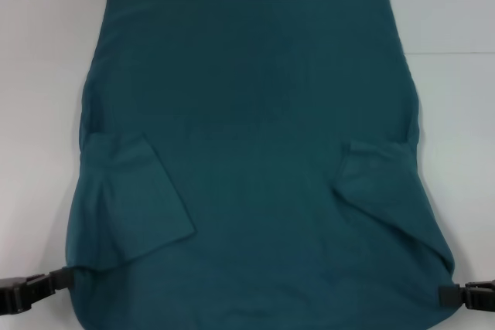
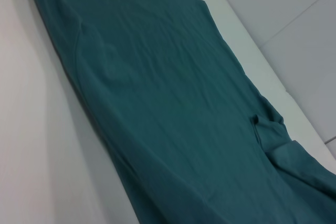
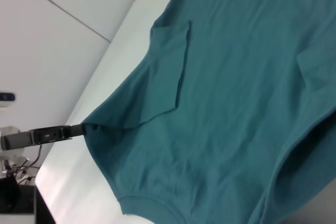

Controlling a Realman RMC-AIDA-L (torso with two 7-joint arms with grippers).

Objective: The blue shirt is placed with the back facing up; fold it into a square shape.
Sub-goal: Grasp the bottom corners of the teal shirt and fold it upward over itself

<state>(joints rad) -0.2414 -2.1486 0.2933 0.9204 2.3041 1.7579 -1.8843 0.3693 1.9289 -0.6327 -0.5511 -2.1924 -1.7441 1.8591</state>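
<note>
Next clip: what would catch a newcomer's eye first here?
The large dark teal-blue cotton T-shirt fills nearly the whole white table, plain side up, both short sleeves folded inward onto the body. At its near corners, the black left gripper and the black right gripper each meet the cloth's edge.

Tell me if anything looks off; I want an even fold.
Slightly uneven: on the blue shirt, the left folded-in sleeve lies wider and more splayed than the right sleeve. The left gripper and right gripper pinch its near corners. No damage shows.
</note>
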